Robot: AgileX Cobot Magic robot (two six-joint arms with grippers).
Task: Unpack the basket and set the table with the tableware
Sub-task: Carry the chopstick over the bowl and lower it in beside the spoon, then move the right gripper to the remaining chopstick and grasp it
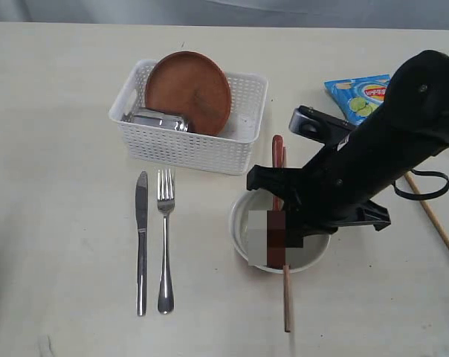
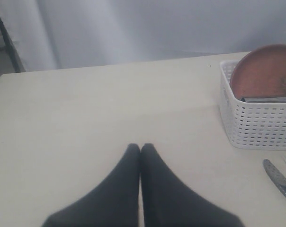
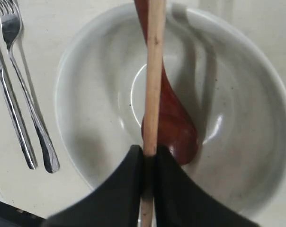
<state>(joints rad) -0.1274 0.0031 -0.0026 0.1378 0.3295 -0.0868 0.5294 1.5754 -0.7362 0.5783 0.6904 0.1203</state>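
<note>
My right gripper (image 3: 149,151) is shut on a wooden chopstick (image 3: 154,71) and hovers over the pale bowl (image 3: 95,118). The brown wooden spoon (image 3: 174,123) lies in that bowl, its handle over the rim (image 1: 277,149). In the exterior view the held chopstick (image 1: 287,301) sticks out past the bowl (image 1: 239,223). The knife (image 1: 141,238) and fork (image 1: 165,245) lie side by side on the table (image 1: 61,223). The white basket (image 1: 187,149) holds the brown plate (image 1: 187,89) and steel cup (image 1: 159,120). My left gripper (image 2: 141,147) is shut and empty above bare table, left of the basket (image 2: 256,125).
A second chopstick (image 1: 433,216) lies on the table to the right of my right arm (image 1: 373,156). A blue chip bag (image 1: 356,95) lies at the back right. The knife tip (image 2: 278,175) shows near the basket in the left wrist view.
</note>
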